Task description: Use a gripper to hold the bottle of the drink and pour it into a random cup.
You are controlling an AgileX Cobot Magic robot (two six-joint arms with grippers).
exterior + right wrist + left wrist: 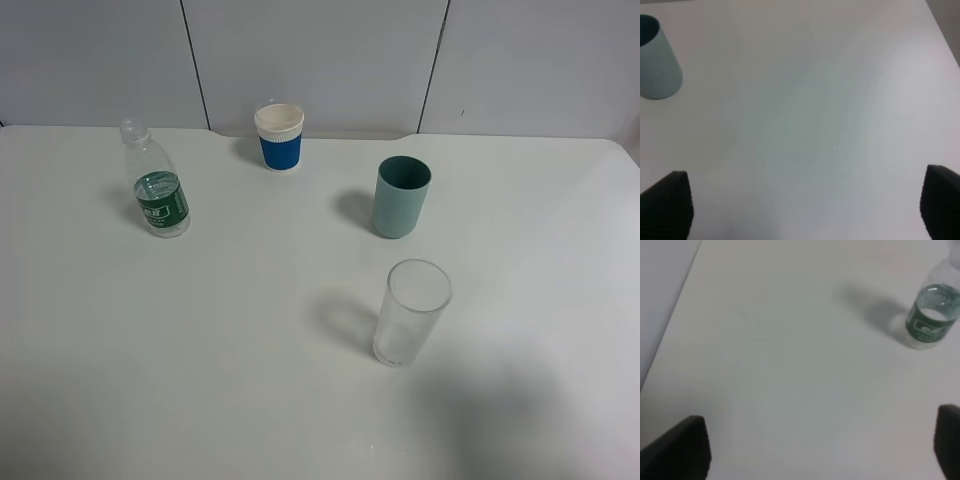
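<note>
The small clear bottle with a green label (pixel 158 188) stands upright at the left of the white table (pixel 200 350). It also shows in the left wrist view (pixel 932 315), well ahead of my left gripper (pixel 822 450), whose fingers (pixel 682 447) are spread wide with nothing between them. The white paper cup with a blue sleeve (pixel 279 137) stands at the back centre. My right gripper (pixel 805 210) is open and empty over bare table; its fingers (pixel 667 205) show at the frame corners. Neither gripper appears in the exterior high view.
A teal-green plastic cup (pixel 401 197) stands right of centre and also shows in the right wrist view (pixel 657 60). A tall clear glass tumbler (pixel 410 313) stands in front of it. A grey panelled wall (pixel 320 60) runs behind the table.
</note>
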